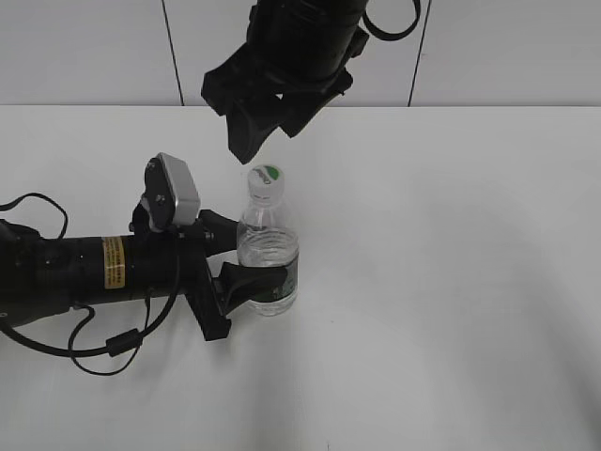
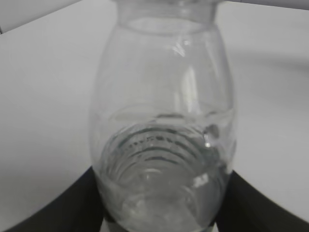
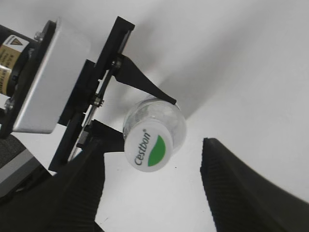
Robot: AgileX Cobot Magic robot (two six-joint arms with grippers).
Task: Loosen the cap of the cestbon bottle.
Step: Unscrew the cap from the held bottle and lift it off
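Observation:
The cestbon bottle point(image 1: 269, 258) stands upright on the white table, clear and ribbed with a dark green label band low down. Its white cap point(image 1: 266, 180) with a green mark sits on top. My left gripper point(image 1: 246, 266) is shut on the bottle's lower body from the left; in the left wrist view the bottle point(image 2: 164, 130) fills the frame between the two black fingers. My right gripper point(image 1: 268, 132) hangs open just above and behind the cap. In the right wrist view the cap point(image 3: 148, 147) lies between the spread fingers point(image 3: 152, 193), closer to the left one and apart from both.
The white table point(image 1: 451, 282) stretches around the bottle. A tiled wall point(image 1: 94, 47) rises behind it. The left arm point(image 1: 75, 268) and its black cables lie along the table's left side.

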